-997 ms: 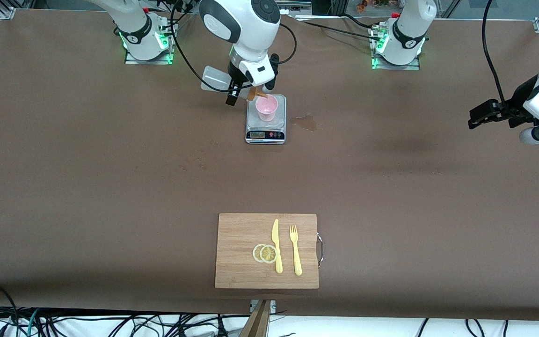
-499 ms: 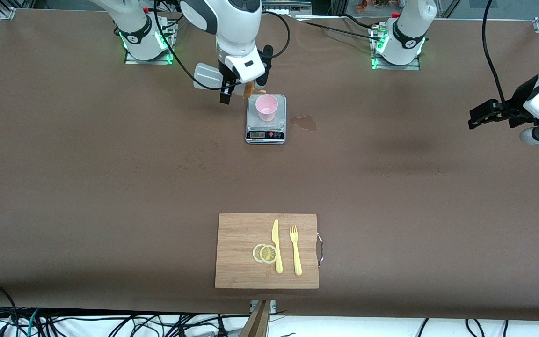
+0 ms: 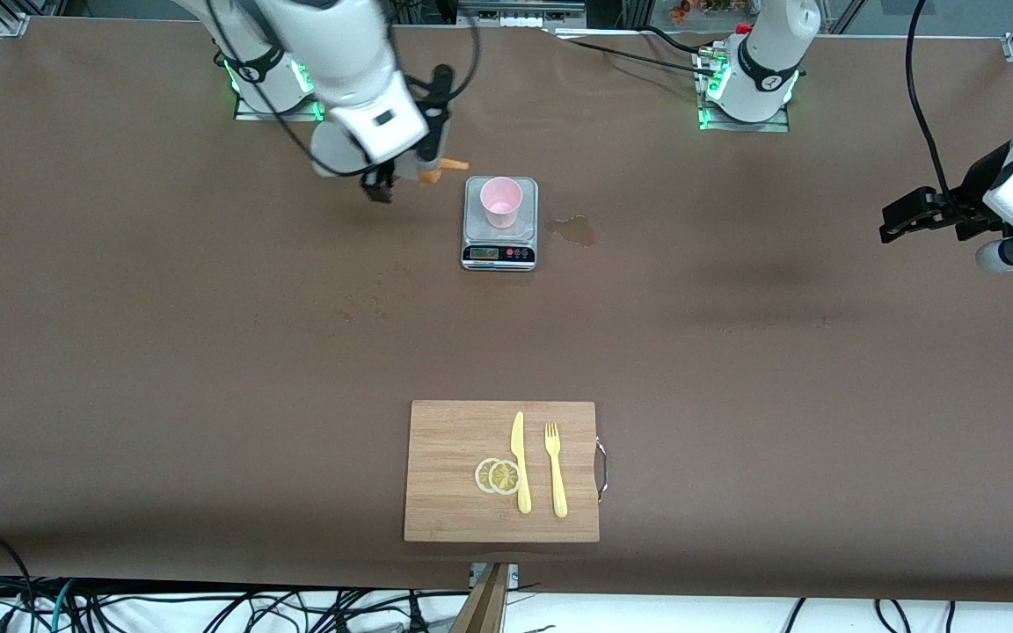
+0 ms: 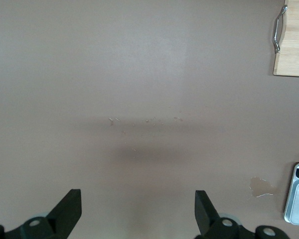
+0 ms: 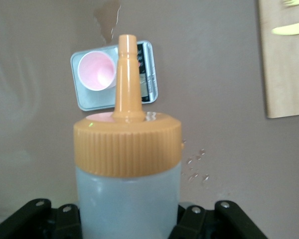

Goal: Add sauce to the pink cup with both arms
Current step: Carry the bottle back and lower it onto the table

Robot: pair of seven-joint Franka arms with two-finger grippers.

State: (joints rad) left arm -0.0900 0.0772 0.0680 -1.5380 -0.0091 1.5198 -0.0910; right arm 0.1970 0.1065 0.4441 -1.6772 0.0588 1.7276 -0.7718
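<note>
The pink cup (image 3: 501,202) stands upright on a small kitchen scale (image 3: 499,248). My right gripper (image 3: 394,178) is shut on the sauce bottle (image 3: 331,163) and holds it on its side above the table, beside the scale toward the right arm's end. Its orange nozzle (image 3: 447,165) points toward the cup and is apart from it. In the right wrist view the bottle (image 5: 127,199) fills the foreground, with the cup (image 5: 96,70) past its nozzle. My left gripper (image 3: 900,220) waits open and empty at the left arm's end of the table; its own view (image 4: 137,214) shows only bare table between the fingers.
A wet stain (image 3: 573,229) lies on the brown table beside the scale, toward the left arm's end. A wooden cutting board (image 3: 454,510) near the front edge carries a yellow knife, a yellow fork and two lemon slices (image 3: 498,476).
My right gripper has carried the bottle away from over the cup, toward the right arm's end of the table. The left arm has not moved.
</note>
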